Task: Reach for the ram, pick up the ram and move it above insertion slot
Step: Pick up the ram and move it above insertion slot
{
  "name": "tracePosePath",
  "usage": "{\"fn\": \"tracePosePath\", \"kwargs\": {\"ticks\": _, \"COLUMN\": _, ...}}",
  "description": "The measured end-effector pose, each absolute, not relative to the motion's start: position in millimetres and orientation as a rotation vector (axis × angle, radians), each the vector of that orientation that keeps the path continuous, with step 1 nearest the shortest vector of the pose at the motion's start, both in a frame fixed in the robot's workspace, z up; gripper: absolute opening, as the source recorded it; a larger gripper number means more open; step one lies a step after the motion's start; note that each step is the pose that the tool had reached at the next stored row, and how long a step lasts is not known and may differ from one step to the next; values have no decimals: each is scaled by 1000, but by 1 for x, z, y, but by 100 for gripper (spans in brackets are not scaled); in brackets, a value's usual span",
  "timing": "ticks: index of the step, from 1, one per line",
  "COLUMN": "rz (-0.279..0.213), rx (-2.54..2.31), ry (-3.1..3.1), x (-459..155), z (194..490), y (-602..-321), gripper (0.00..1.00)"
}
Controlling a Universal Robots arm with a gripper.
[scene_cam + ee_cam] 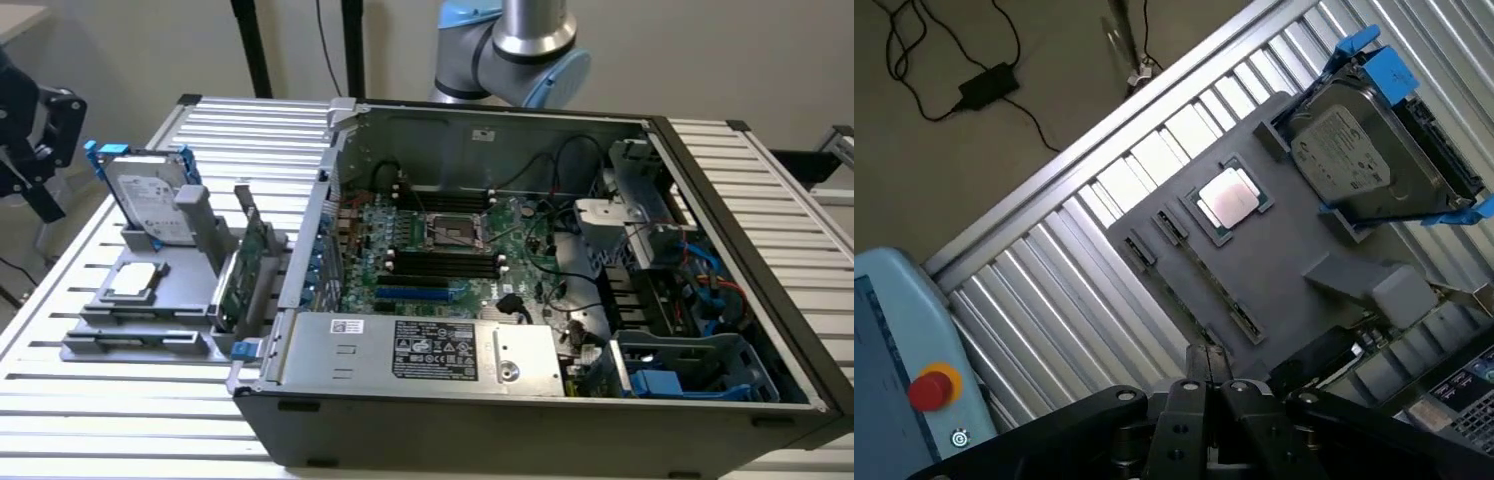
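Hovering at the exterior view's left edge, the claw [43,210] hangs well apart from the open computer case [534,410]. The grey parts tray [134,345] lies between the two on the slatted table [120,410].

Over to the wrist view, and the dark fingertips [1189,400] are drawn together, tip against tip. Just beyond them run the tray's long narrow slots with end clips [1199,275]. Past those sits the square processor [1229,197], and farthest from the claw stands the hard drive with blue rails [1374,150]. Off to one side of the claw this view also brings in a pale blue pendant with a red button [934,388], and a black power brick [986,85] with its cable on the floor.

The exterior view gives the other half. There is the arm [527,45] rising behind the case, the motherboard [447,250] laid bare inside and the labelled power supply [427,350] at the near wall. On the tray's side away from the claw, just beside the case wall, a green board [238,285] stands on edge. Whether that is the ram or the taller card, I cannot tell, and I cannot place the ram anywhere else.
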State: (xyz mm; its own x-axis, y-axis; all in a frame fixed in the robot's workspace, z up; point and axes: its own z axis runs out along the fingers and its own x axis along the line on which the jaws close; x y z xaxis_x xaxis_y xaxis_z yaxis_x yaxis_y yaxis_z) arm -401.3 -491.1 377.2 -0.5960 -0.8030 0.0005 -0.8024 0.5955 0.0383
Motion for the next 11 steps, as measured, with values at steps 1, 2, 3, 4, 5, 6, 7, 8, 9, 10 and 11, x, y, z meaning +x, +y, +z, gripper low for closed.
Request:
{"fn": "tracePosePath", "kwargs": {"ticks": 1, "rz": -53, "rx": 1429, "ry": -2777, "x": -401, "z": 377, "y": -491, "gripper": 11}}
{"fn": "tracePosePath", "kwargs": {"ticks": 2, "rz": -53, "rx": 1454, "ry": -2764, "x": -401, "z": 377, "y": -491, "gripper": 11}}
{"fn": "tracePosePath", "kwargs": {"ticks": 3, "rz": -52, "rx": 1478, "ry": -2750, "x": -401, "z": 377, "y": -491, "gripper": 11}}
{"fn": "tracePosePath", "kwargs": {"ticks": 4, "rz": -52, "rx": 1503, "ry": -2736, "x": -401, "z": 377, "y": -491, "gripper": 11}}
{"fn": "tracePosePath", "kwargs": {"ticks": 5, "rz": -52, "rx": 1528, "ry": -2723, "x": -401, "z": 377, "y": -491, "gripper": 11}}
{"fn": "tracePosePath", "kwargs": {"ticks": 6, "rz": -51, "rx": 1554, "ry": -2707, "x": -401, "z": 377, "y": -491, "gripper": 11}}
{"fn": "tracePosePath", "kwargs": {"ticks": 7, "rz": -51, "rx": 1578, "ry": -2693, "x": -401, "z": 377, "y": -491, "gripper": 11}}
{"fn": "tracePosePath", "kwargs": {"ticks": 8, "rz": -51, "rx": 1602, "ry": -2679, "x": -401, "z": 377, "y": -491, "gripper": 11}}
{"fn": "tracePosePath", "kwargs": {"ticks": 9, "rz": -51, "rx": 1626, "ry": -2664, "x": -401, "z": 377, "y": -491, "gripper": 11}}
{"fn": "tracePosePath", "kwargs": {"ticks": 10, "rz": -50, "rx": 1650, "ry": -2649, "x": -401, "z": 377, "y": -491, "gripper": 11}}
{"fn": "tracePosePath", "kwargs": {"ticks": 11, "rz": -50, "rx": 1674, "ry": -2634, "x": -401, "z": 377, "y": -491, "gripper": 11}}
